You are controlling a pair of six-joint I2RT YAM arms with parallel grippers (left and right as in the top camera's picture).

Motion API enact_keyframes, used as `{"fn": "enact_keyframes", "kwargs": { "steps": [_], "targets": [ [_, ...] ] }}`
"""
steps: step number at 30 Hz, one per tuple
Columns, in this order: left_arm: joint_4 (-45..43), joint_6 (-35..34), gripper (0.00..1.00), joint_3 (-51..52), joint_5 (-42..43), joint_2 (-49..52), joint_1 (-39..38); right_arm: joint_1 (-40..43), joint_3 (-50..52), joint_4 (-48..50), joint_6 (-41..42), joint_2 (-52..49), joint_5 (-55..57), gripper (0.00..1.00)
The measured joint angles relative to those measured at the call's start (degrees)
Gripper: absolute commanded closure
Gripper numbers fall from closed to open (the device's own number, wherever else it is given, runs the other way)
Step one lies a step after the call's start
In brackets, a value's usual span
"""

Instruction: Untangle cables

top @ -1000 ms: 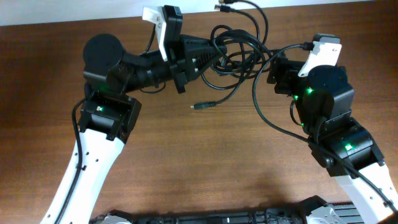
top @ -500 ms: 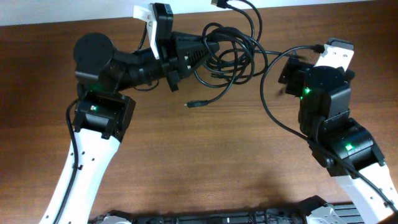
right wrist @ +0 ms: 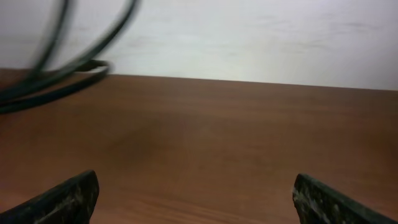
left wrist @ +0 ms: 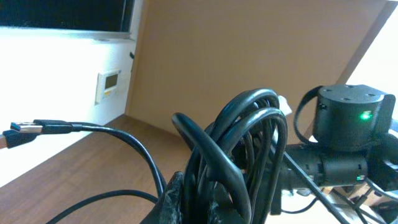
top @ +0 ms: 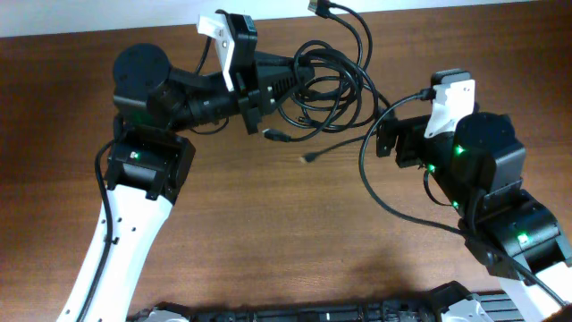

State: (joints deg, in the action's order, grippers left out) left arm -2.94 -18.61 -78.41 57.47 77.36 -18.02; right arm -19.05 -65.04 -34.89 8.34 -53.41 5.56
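Since a second ago the right gripper (top: 386,143) has backed away from the cables (top: 335,85), its jaws now spread wide on nothing. The left gripper (top: 299,76) is pinched tight on the knotted bundle near the far edge of the table (top: 268,233). One loose plug (top: 308,157) trails toward mid-table.
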Motion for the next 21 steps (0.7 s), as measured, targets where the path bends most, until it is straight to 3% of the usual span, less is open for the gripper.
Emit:
{"fn": "enact_keyframes", "kwargs": {
  "steps": [9, 21],
  "targets": [
    [2.99, 0.15, 1.00, -0.02, -5.46, 0.00, 0.00, 0.00, 0.00, -0.24, -1.09, 5.55, -8.83, 0.01],
    [5.60, -0.92, 1.00, -0.02, -3.15, 0.00, -3.21, 0.00, 0.00, 1.64, 2.12, 5.14, -8.13, 0.01]
  ]
}}
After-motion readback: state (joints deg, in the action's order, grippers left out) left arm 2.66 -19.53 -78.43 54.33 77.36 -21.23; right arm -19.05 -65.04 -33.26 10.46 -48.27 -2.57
